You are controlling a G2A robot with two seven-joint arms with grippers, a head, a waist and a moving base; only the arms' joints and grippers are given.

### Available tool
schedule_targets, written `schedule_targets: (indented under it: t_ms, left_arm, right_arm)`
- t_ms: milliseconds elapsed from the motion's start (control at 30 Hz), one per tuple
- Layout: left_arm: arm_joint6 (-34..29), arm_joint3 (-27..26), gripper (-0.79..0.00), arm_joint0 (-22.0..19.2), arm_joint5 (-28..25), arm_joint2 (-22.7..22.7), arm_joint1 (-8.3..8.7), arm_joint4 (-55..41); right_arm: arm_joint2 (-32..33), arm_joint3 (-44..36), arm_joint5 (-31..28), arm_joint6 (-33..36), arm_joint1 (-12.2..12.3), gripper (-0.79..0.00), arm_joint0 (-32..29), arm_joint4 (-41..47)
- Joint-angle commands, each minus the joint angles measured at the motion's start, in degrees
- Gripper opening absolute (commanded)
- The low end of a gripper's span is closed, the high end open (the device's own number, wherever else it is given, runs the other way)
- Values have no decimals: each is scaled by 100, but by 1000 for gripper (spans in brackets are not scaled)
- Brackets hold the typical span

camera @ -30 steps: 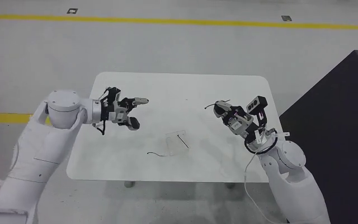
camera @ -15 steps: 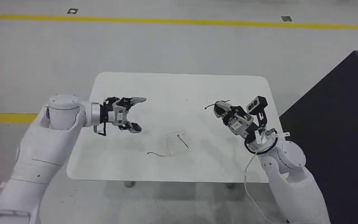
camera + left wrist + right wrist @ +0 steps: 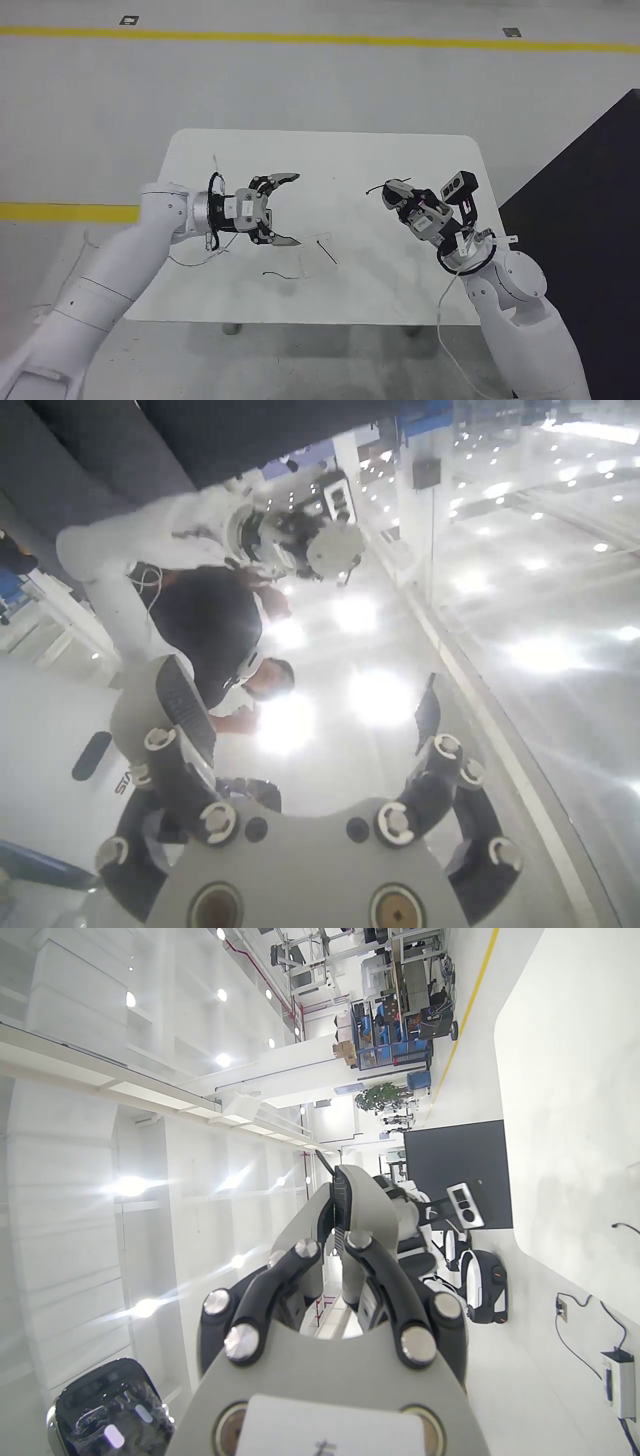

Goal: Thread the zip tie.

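White tabletop (image 3: 400,290). Above its left-middle, left tool (image 3: 291,210) spread wide. Above right side, right tool (image 3: 393,191) clamped tight on a black zip tie (image 3: 376,187), free end curving toward centre. Between the tools, nearer front edge, a clear sheet (image 3: 308,262); straight tie (image 3: 327,252) across it, curved tie (image 3: 281,274) just beside.

White arms (image 3: 110,280) bear grey, black-linked tools (image 3: 292,210) with silver screws (image 3: 217,822).
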Motion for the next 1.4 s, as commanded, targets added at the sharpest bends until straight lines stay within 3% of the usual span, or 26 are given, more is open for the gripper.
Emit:
schedule_targets:
  t_ms: [0, 133, 200, 333, 400, 467, 567, 667, 800, 1100, 1267, 1367]
  left_arm:
    - [0, 295, 0, 0, 0, -4, -1, 206]
    - [0, 295, 0, 0, 0, -4, -1, 206]
    - [347, 421, 0, 76, -210, -76, -3, 157]
    - [2737, 526, 0, 78, -1280, -432, -64, -403]
    - [4305, 119, 0, 156, -2165, -602, -64, -337]
    - [5708, -477, 0, 337, -2659, -726, -36, -177]
    - [7380, -1161, 0, 609, -2665, -937, 35, -97]
    - [8474, -1559, 0, 808, -2441, -1150, 87, -259]
    - [8688, -1903, 0, 994, -2260, -1391, 116, -609]
    - [8693, -1903, 0, 1013, -2278, -1381, 116, -565]
    - [9174, -2855, 0, 1213, -1461, -622, 118, 1443]
    - [9431, -3205, 0, 1393, -920, -536, 115, 1448]
  right_arm:
    - [0, 0, 0, 0, 0, -785, 0, 0]
    - [0, 0, 0, 0, 0, -785, 0, 0]
    - [0, 0, 0, 0, 0, -785, 0, 0]
    - [0, 0, 0, 0, 0, -785, 0, 0]
    - [0, 0, 0, 0, 0, -785, 0, 0]
    - [0, 0, 0, 0, 0, -785, 0, 0]
    - [0, 0, 0, 0, 0, -785, 0, 0]
    - [0, 0, 0, 0, 0, -785, 0, 0]
    - [0, 0, 0, 0, 0, -785, 0, 0]
    - [0, 0, 0, 0, 0, -785, 0, 0]
    - [0, 0, 0, 0, 0, -785, 0, 0]
    - [0, 0, 0, 0, 0, -785, 0, 0]
